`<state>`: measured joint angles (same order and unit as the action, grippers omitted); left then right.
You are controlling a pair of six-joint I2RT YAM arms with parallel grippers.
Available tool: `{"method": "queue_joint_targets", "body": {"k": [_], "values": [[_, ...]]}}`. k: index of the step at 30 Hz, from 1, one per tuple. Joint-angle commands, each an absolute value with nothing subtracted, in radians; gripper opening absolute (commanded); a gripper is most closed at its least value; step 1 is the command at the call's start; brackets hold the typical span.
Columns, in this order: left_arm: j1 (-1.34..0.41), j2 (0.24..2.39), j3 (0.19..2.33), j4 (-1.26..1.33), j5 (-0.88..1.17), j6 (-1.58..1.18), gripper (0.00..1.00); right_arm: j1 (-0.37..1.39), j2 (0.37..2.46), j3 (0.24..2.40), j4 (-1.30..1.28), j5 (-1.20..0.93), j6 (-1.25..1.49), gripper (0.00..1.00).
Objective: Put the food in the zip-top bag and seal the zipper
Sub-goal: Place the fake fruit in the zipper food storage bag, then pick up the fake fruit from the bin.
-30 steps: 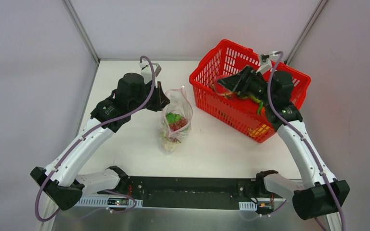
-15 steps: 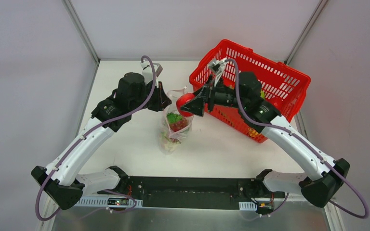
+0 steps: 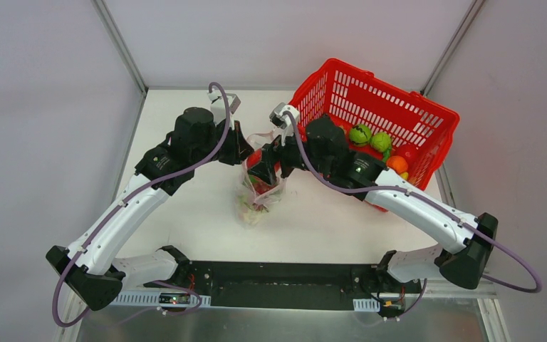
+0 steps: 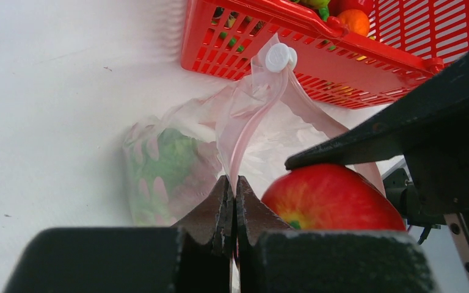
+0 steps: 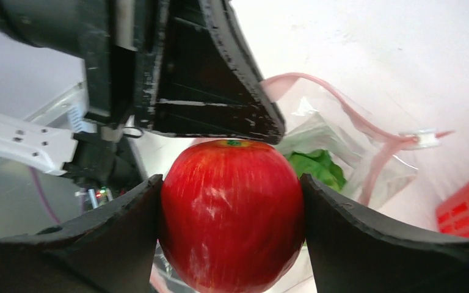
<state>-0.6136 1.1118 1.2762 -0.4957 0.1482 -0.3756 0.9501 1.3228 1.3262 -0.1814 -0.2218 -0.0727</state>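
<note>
Just hauled a red apple point(image 5: 232, 213) out of the red mesh basket point(image 3: 370, 89) w/ the right claw point(image 3: 262, 169) and swung it across to the zip-top bag point(image 3: 258, 203). A sec ago was still down in the basket, half a sec ago only midway. Now hovering right at the bag's mouth, spread wide and clamped on the apple from both sides. Prob means drop-in next, just gotta let go over the opening.

Meanwhile pinching the near lip of the mouth w/ the left claw point(image 4: 232, 204), fully closed on the plastic. Hasn't budged, holding it up & open.

Re the bag: sitting mid bench point(image 3: 199, 221), right beside the basket. Clear & crinkly, w/ the pink-red zipper point(image 4: 244, 125) gaping and its white slider point(image 4: 279, 57) parked at the far end. Already got lettuce point(image 4: 171, 162) inside. Not done tho, w/ green fruit point(image 3: 360, 134) & orange fruit point(image 3: 397, 164) left in the basket and nothing sealed yet.
</note>
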Motion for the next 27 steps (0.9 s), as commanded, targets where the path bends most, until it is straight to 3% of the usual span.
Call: {"method": "queue_joint_targets", "body": {"k": [1, 12, 20, 27], "values": [[-0.607, 1.102, 1.28, -0.443, 0.147, -0.381, 0.0, 0.961, 1.331, 1.375, -0.175, -0.051, -0.144, 0.72], [-0.606, 1.092, 1.279, -0.446, 0.128, -0.371, 0.0, 0.963, 1.289, 1.327, -0.11, -0.03, -0.147, 0.89], [-0.606, 1.101, 1.289, -0.449, 0.136, -0.371, 0.0, 0.962, 1.225, 1.274, -0.024, -0.009, -0.126, 0.91], [-0.606, 1.096, 1.285, -0.451, 0.13, -0.373, 0.0, 0.956, 1.112, 1.148, 0.149, 0.331, -0.087, 0.92]]}}
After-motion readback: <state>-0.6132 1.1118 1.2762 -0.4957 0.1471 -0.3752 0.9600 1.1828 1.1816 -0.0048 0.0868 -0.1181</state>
